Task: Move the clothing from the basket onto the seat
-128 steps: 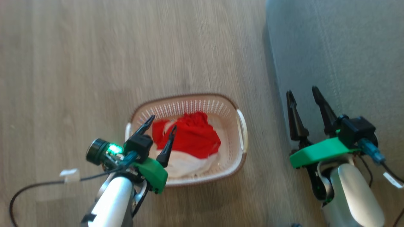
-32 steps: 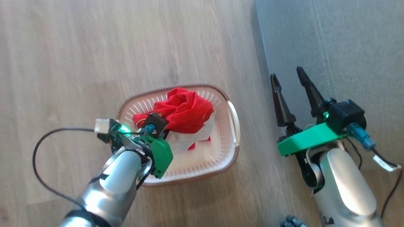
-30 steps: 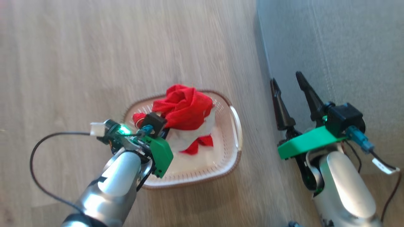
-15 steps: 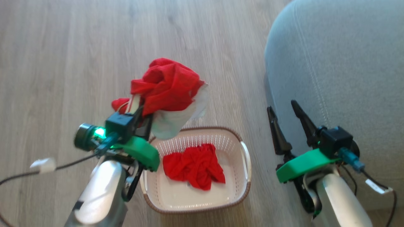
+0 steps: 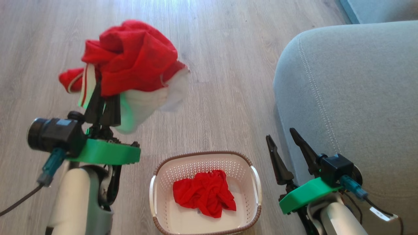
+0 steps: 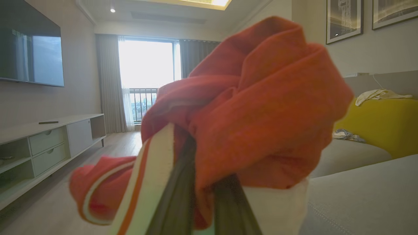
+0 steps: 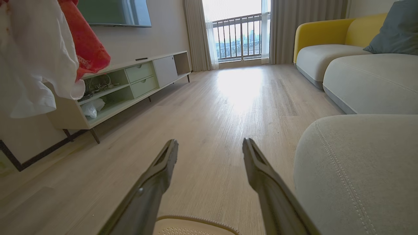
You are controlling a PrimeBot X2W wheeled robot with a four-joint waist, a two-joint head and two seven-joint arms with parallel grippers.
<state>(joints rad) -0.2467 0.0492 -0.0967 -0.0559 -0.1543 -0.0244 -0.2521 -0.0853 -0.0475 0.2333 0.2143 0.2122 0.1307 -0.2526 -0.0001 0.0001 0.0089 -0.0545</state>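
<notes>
The left gripper (image 5: pixel 104 98) has its fingertips buried in the red and white garment (image 5: pixel 130 62), which is a close blur in the left wrist view. The right wrist view's bottom edge cuts the basket (image 7: pixel 196 225) to a sliver of rim. The sofa (image 5: pixel 352 98) runs off the head view's right edge.

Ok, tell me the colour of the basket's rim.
Brown, woven-look; the rim of the basket shows best in the head view.

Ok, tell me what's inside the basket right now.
One crumpled red garment lies in the basket, on its white base. The base around it is bare; anything beneath the garment is covered.
</notes>
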